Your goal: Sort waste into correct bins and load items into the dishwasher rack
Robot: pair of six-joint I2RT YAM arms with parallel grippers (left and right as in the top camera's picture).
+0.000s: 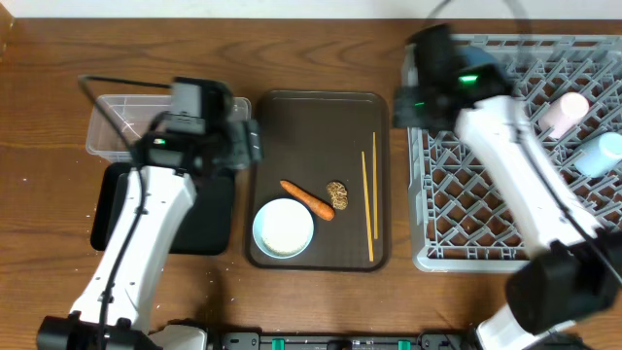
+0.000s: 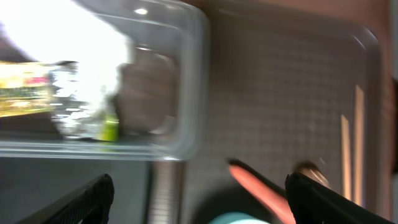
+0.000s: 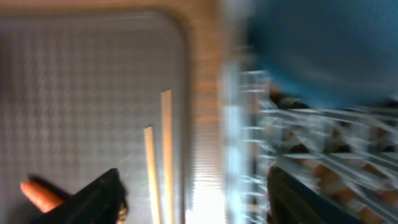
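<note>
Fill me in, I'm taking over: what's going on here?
Two arms clear a meal. The right gripper hangs open by the dark-blue bowl in the rack, which holds the pink cup and light-blue cup. The left gripper, open, hovers by the clear tub containing napkin and wrapper. Carrot, food piece, white bowl and chopsticks lie on the brown tray.

Overhead top-down, wrists close, sharing chopsticks (image 1: 373, 194)
</note>
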